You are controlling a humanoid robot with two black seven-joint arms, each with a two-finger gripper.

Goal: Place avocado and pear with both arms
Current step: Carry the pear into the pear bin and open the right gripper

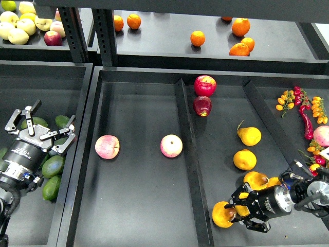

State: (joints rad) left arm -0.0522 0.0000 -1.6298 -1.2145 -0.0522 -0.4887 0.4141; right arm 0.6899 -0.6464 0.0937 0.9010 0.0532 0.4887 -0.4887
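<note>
Orange-yellow pear (222,214), plump and slick, lies by my open right fingers (232,212); left fingers (45,128) hanging open over smooth avocado (53,165).

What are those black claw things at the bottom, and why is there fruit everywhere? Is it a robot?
Yes, it is a robot, and the picture comes from a camera in its head, looking down at its own two arms. Each arm ends in jaws that pinch things. The left gripper hangs open over a pile of green avocados in a black tray. The right gripper has its jaws open by a yellow-orange pear, with more pears lying nearby. In the middle tray lie two pink-yellow apples, and two red apples sit further back. Oranges are on the shelf behind, and small peppers at the right.
</note>
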